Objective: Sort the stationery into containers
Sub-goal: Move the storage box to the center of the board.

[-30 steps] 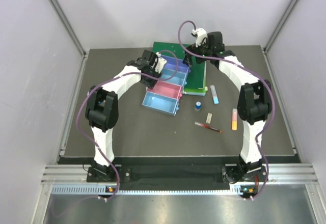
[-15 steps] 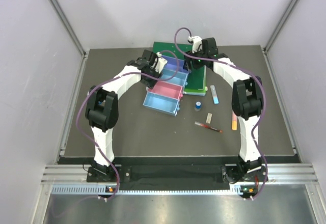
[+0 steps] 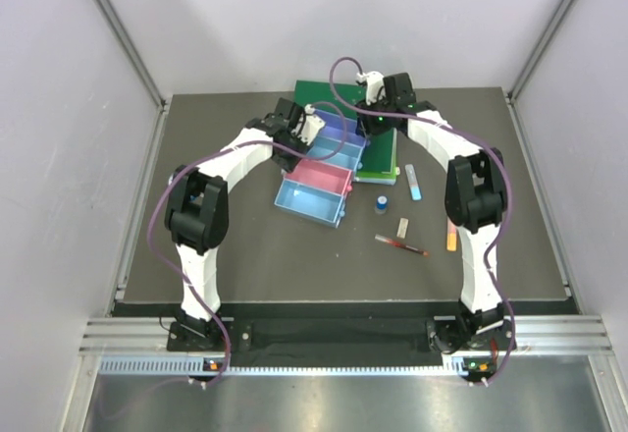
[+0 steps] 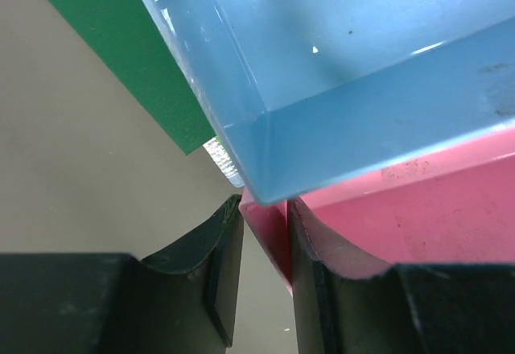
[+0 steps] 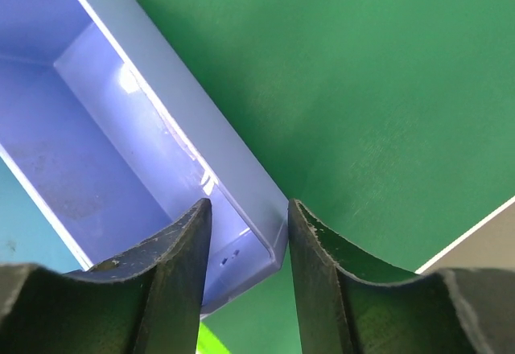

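Four trays lie side by side at the table's middle: blue (image 3: 310, 201), pink (image 3: 324, 172), light blue (image 3: 337, 147) and purple (image 3: 345, 130). My left gripper (image 3: 297, 137) (image 4: 265, 209) straddles the pink tray's (image 4: 418, 209) corner wall; the right finger lies against the wall, and a gap remains on the left side. My right gripper (image 3: 366, 125) (image 5: 249, 209) straddles the purple tray's (image 5: 96, 129) corner, one finger inside, jaws apart. Loose on the right lie a blue-white marker (image 3: 414, 182), blue-capped bottle (image 3: 381, 201), white eraser (image 3: 402, 227), red pen (image 3: 400, 245) and pink-yellow stick (image 3: 452, 231).
A large green binder (image 3: 378, 152) (image 5: 362, 88) lies flat under the purple tray's far end and the right gripper. The light blue tray (image 4: 362, 72) overlaps the pink one's edge in the left wrist view. Grey walls enclose the dark table on three sides.
The right arm has moved down onto the purple tray's corner, its jaws narrowing from wide. The left jaws have narrowed around the pink tray's wall.
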Robot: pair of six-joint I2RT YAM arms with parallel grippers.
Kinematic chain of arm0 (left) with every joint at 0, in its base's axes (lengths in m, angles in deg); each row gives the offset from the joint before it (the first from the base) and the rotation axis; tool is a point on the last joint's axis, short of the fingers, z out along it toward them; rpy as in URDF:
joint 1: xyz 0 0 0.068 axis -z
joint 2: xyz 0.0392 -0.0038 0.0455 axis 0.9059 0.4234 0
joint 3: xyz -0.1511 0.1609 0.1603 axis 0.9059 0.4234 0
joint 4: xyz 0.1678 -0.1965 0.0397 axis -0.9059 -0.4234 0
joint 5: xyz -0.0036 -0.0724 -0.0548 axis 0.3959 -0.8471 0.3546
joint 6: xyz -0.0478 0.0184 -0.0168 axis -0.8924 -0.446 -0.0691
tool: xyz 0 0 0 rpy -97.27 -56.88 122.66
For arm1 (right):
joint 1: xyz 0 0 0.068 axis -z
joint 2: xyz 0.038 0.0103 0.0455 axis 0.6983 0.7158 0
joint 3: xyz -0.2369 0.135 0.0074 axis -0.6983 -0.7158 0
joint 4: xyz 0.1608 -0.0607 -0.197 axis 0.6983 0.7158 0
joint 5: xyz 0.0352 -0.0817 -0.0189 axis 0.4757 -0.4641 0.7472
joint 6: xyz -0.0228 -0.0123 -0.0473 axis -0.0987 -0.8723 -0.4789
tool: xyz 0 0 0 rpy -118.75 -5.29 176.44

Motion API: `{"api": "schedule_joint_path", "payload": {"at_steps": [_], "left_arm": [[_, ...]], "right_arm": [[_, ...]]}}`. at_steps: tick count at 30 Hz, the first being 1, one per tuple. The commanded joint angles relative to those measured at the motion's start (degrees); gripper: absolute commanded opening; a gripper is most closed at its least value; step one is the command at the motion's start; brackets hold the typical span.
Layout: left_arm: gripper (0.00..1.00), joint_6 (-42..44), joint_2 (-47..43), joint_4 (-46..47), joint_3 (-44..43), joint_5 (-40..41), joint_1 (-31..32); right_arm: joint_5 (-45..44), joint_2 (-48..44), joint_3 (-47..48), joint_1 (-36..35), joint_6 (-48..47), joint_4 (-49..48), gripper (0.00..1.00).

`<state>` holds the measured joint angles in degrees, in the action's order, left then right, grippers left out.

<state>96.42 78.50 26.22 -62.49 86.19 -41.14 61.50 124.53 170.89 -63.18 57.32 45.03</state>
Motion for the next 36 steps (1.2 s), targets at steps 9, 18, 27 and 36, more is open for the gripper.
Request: {"api": "schedule_joint_path", "payload": {"at_steps": [9,18,27,36], "left_arm": [[0.34,8.8,-3.5,6.1,5.7,1.9,-0.5],[0.37,13.8,-7.1,6.1,8.3,2.5,-2.6],[0.43,18.1,-11.3,5.6,12.8,0.1,-4.5],[0.51,20.3,-13.6,4.6,14.3,-3.9,-5.8]], "right_arm": [[2.3,-8.2,-3.2,-3.5,-6.2,11.7,0.47],[2.9,-10.9,-6.8,-5.7,-12.5,14.8,0.49],[4.6,-12.0,-7.9,-8.1,-17.1,17.3,0.52],[7.0,-12.1,-8.6,-9.8,-21.0,20.6,0.53]]}}
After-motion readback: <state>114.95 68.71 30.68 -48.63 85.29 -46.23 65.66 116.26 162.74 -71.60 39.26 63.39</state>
